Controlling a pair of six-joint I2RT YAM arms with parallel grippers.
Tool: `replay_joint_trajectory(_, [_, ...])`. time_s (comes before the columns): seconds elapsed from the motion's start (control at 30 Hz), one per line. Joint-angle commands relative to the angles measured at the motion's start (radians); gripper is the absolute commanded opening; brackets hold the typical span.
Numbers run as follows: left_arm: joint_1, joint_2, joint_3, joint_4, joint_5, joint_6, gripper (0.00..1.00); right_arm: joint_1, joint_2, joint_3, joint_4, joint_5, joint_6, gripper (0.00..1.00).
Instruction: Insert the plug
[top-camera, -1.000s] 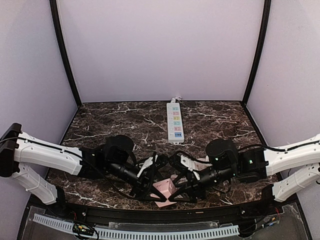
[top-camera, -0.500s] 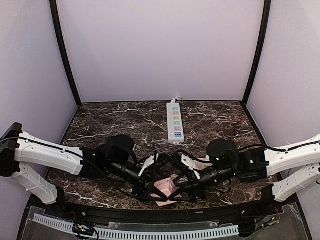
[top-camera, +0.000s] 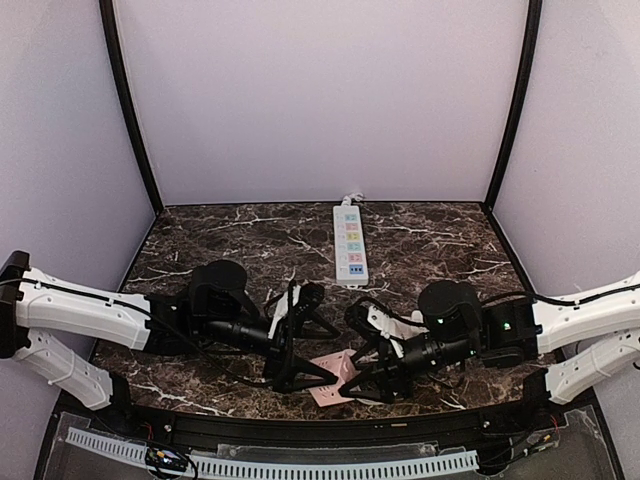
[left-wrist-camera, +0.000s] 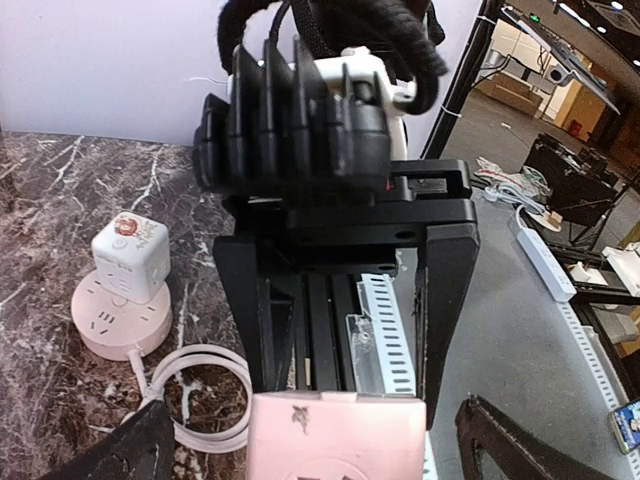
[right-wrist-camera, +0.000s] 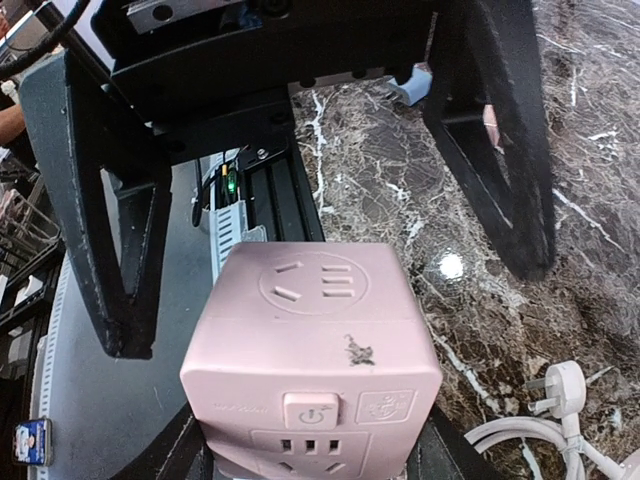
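A pink socket cube (top-camera: 335, 378) sits near the table's front edge, its three-hole socket face up in the right wrist view (right-wrist-camera: 312, 340). My right gripper (top-camera: 354, 374) is shut on it, one finger on each side (right-wrist-camera: 175, 450). My left gripper (top-camera: 322, 352) is open, its fingers spread wide on the left of the cube and apart from it; the cube shows low in the left wrist view (left-wrist-camera: 335, 435). A white plug (right-wrist-camera: 563, 385) on a coiled white cable (left-wrist-camera: 205, 395) lies on the marble beside the cube, held by neither gripper.
A white power strip (top-camera: 350, 243) lies at the back middle of the dark marble table (top-camera: 220, 240). A white cube on a round pink base (left-wrist-camera: 125, 290) stands near the cable. A black rail with a white slotted strip (top-camera: 300, 465) runs along the front edge.
My left gripper has moved up a little from the pink cube and spread its fingers. The right gripper still holds the cube, in nearly the same place.
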Motion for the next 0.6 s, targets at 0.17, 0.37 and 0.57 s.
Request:
replay_joint_trajectory(0.17, [0.002, -0.163, -0.144, 0.055, -0.27, 0.136, 0.99, -0.04, -0.082, -0.015, -0.015, 0.17, 0.143, 0.27])
replay_joint_trajectory(0.37, [0.001, -0.19, -0.241, 0.195, -0.411, 0.376, 0.99, -0.092, -0.107, -0.002, -0.066, 0.222, 0.246, 0.27])
replay_joint_trajectory(0.57, [-0.019, -0.125, -0.224, 0.244, -0.419, 0.545, 0.99, -0.098, -0.104, 0.017, -0.091, 0.227, 0.276, 0.28])
